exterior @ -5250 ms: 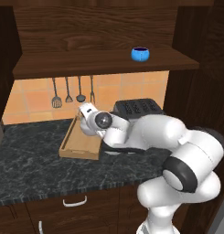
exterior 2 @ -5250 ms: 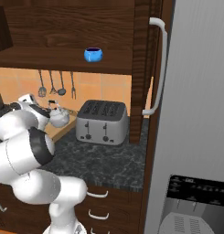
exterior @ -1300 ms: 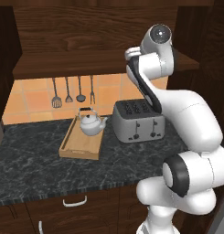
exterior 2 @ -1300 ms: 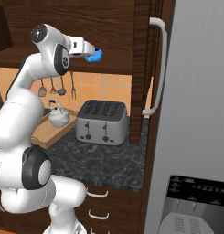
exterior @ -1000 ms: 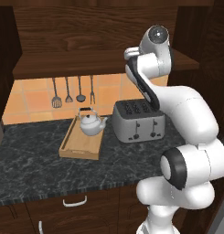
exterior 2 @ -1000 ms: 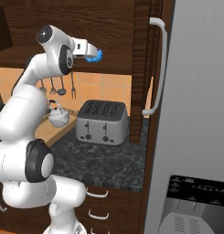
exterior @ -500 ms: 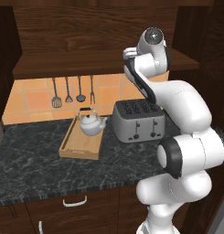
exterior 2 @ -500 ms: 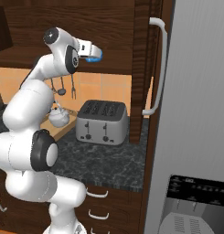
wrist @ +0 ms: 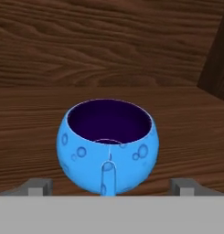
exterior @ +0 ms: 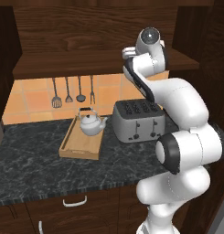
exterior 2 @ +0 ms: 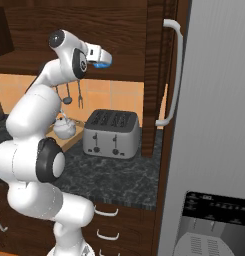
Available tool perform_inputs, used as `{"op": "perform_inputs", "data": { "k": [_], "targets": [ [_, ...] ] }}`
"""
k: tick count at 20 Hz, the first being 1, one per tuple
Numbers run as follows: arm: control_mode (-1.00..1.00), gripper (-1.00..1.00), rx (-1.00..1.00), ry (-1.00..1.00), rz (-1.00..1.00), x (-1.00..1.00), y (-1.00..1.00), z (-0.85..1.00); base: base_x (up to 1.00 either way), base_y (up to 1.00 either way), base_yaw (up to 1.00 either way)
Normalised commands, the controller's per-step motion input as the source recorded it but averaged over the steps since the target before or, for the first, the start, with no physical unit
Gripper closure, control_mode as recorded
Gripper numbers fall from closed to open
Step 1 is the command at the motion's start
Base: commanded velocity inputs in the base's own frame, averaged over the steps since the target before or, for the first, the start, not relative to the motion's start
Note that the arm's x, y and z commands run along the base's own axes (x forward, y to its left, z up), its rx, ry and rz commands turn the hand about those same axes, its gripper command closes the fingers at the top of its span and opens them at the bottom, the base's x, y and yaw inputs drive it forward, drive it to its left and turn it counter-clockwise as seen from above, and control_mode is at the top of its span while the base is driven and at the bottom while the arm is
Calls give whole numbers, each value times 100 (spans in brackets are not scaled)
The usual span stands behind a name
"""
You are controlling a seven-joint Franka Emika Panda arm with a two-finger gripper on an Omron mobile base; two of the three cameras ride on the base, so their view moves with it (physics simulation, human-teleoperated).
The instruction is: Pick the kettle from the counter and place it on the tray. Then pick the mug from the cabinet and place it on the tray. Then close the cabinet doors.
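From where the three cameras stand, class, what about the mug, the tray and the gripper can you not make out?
- Mug: its base, cut off by the bottom of the hand view; in the right base view the hand covers most of it.
- Gripper: finger lengths cut off in the hand view, so contact with the mug is unclear.
- Tray: mostly behind the arm in the right base view.

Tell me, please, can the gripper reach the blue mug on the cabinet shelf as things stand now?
Probably yes. The gripper is open, one fingertip either side of the blue mug, which stands upright on the cabinet shelf. Nothing lies between them.
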Motion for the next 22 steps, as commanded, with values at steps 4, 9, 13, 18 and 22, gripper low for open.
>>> {"op": "perform_inputs", "data": {
  "k": [4,9,13,18,22],
  "targets": [
    [-100,-100,0,0,-3,5,-1,-6,0,0,0],
    [-100,-100,1,0,-3,-1,0,0,0,0,0],
    [-100,100,1,0,-4,0,-1,0,0,0,0],
    [-100,100,0,0,-4,2,-4,0,0,0,0],
    [-100,100,0,0,-2,-8,0,0,0,0,0]
  ]
}}
